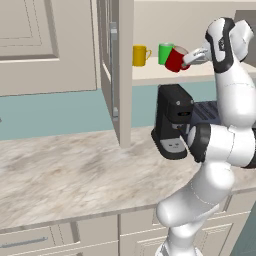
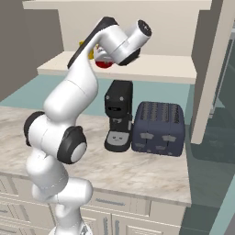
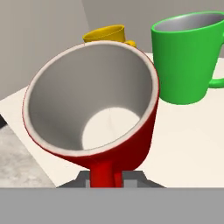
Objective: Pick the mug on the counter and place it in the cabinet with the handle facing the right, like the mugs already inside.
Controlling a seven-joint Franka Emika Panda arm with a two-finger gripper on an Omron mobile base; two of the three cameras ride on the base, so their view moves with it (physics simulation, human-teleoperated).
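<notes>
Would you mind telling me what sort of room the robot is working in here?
A rendered kitchen, most likely: a marbled stone counter over panelled drawers, a coffee machine beside a toaster, and an open wall cabinet holding mugs.

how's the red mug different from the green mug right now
The red mug is tilted, its mouth turned toward the hand camera, and held by the gripper above the shelf; the green mug stands upright on the cabinet shelf. Colour differs: red against green. The red mug's handle points to the gripper, the green mug's juts sideways. Both are glossy, with pale insides and loop handles.
</notes>
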